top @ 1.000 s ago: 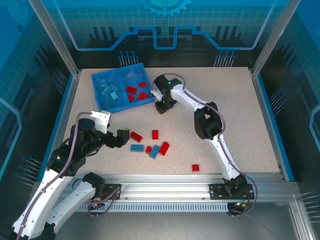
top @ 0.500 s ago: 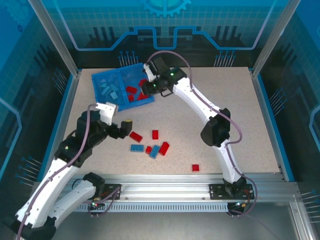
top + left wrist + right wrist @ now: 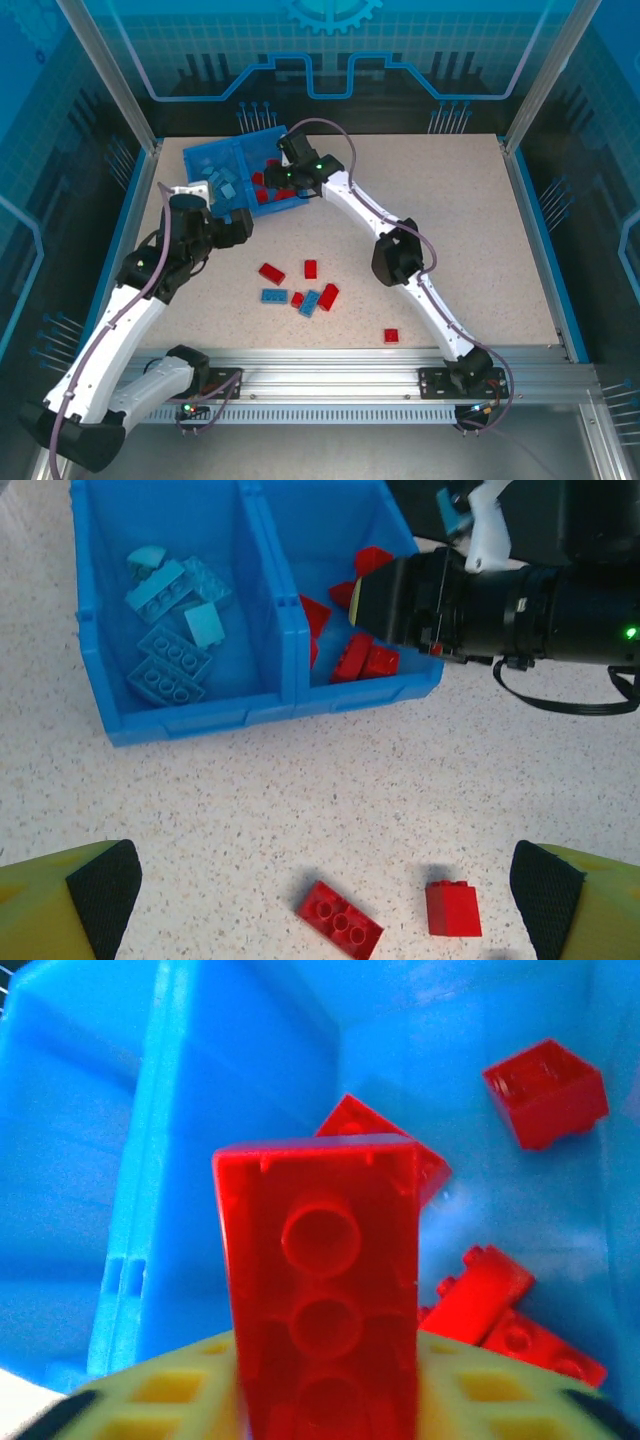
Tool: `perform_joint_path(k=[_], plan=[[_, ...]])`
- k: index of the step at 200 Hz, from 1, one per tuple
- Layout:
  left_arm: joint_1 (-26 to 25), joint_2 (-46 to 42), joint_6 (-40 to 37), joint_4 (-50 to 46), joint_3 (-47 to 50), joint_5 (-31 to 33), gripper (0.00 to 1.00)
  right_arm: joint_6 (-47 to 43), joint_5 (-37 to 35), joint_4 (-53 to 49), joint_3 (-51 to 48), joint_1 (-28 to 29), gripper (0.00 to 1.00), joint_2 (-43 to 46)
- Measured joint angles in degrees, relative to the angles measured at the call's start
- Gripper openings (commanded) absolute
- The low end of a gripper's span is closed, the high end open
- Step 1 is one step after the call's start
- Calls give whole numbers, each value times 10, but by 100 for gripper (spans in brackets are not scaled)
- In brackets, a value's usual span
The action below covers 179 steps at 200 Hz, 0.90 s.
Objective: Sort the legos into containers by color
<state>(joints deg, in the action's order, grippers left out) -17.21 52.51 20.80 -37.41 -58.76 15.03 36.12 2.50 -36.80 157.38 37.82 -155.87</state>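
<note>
- Legos (image 3: 310, 268) loose on the table (image 3: 480, 230): I count five red, two blue, all but one red left of centre; the right half lies otherwise open.
- Tray (image 3: 200, 720) at the far left corner; six blue in its left compartment.
- Right gripper (image 3: 372, 605) over the right compartment, red brick (image 3: 318, 1290) between its jaws; pinched or not, I cannot tell.
- Left gripper (image 3: 325, 885) gapes wide, near the tray's front wall.

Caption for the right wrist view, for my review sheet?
Right gripper holds a red brick upright over the tray compartment containing red bricks.

Blue two-compartment tray (image 3: 200, 720), light-blue bricks (image 3: 165, 665) in left compartment, red bricks (image 3: 352, 658) in right, loose bricks (image 3: 272, 272) scattered outside
</note>
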Motion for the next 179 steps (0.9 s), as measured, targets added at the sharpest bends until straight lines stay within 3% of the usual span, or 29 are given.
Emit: perform_joint_path(k=[47, 88, 121, 136, 156, 179], plan=[[14, 16, 75, -20, 0, -3, 99, 42, 14, 37, 25, -6, 62, -6], [25, 49, 196, -46, 0, -31, 99, 35, 58, -19, -4, -16, 75, 55], [24, 60, 297, -50, 28, -61, 99, -3, 114, -75, -135, -29, 87, 216], [20, 59, 349, -50, 55, -70, 99, -24, 136, -90, -226, -40, 99, 315], [1, 59, 432, -50, 102, -87, 99, -55, 146, -93, -349, -54, 100, 440], [-56, 70, 542, -47, 149, -106, 99, -75, 145, -94, -475, -58, 100, 553]])
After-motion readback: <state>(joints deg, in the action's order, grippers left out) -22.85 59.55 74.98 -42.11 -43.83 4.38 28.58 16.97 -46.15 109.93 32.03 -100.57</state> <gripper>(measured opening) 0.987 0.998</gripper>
